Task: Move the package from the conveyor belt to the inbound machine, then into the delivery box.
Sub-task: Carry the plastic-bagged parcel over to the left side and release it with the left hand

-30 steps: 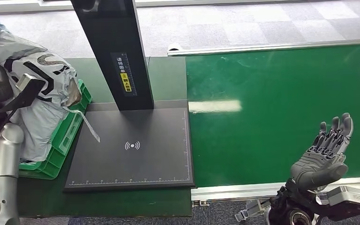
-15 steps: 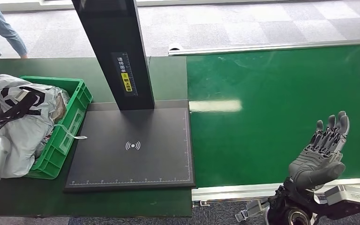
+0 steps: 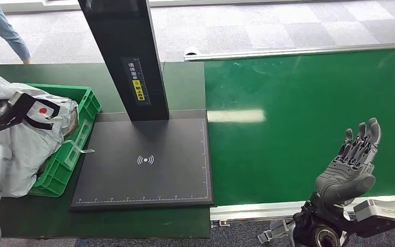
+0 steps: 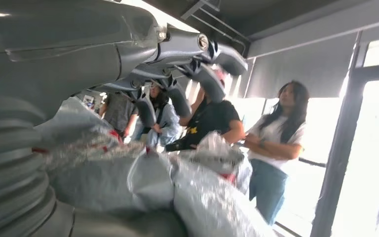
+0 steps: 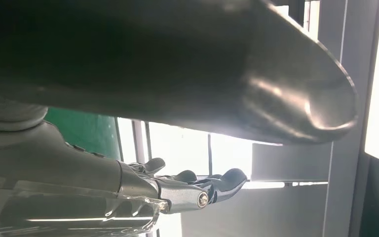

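Beyond the right robot hand (image 3: pixel 351 167), past the far metal rail (image 3: pixel 298 52), a floor (image 3: pixel 267 25) of grey carpet tiles in light and darker squares stretches away. Further off to that hand's left, a person's legs (image 3: pixel 0 31) in blue jeans stand on the same carpet. Past the left robot hand (image 4: pixel 177 74), people (image 4: pixel 276 143) stand before tall, bright windows (image 4: pixel 365 148) with dark frames, under a dark ceiling (image 4: pixel 276 15). Daylight glares through the glass.
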Robot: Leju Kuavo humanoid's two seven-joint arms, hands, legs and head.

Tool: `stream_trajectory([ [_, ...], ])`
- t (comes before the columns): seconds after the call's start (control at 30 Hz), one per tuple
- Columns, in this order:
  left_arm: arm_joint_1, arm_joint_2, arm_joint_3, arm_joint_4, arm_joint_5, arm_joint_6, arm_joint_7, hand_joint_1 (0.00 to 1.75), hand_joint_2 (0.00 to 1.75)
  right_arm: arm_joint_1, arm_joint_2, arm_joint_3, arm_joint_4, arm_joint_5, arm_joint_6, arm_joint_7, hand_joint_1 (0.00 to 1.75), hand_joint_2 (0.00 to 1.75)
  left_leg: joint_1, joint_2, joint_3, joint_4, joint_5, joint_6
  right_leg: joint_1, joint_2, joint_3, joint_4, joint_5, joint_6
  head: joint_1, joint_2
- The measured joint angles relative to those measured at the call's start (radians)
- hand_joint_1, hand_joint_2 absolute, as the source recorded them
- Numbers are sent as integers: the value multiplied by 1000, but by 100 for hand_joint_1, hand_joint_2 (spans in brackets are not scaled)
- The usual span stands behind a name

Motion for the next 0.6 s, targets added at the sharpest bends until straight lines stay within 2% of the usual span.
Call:
stream_trajectory([
  [0.2,-1,-30,78,-82,15,0,-77,0,175,-6,0,12,10,0,-3,0,0,0,0,0,0,0,0,0,0,0,0,0,0,0,0,0],
  [0.6,0,-60,145,-144,-9,0,-102,0,175,-8,-1,20,17,0,-11,0,0,0,0,0,0,0,0,0,0,0,0,0,0,0,0,0],
])
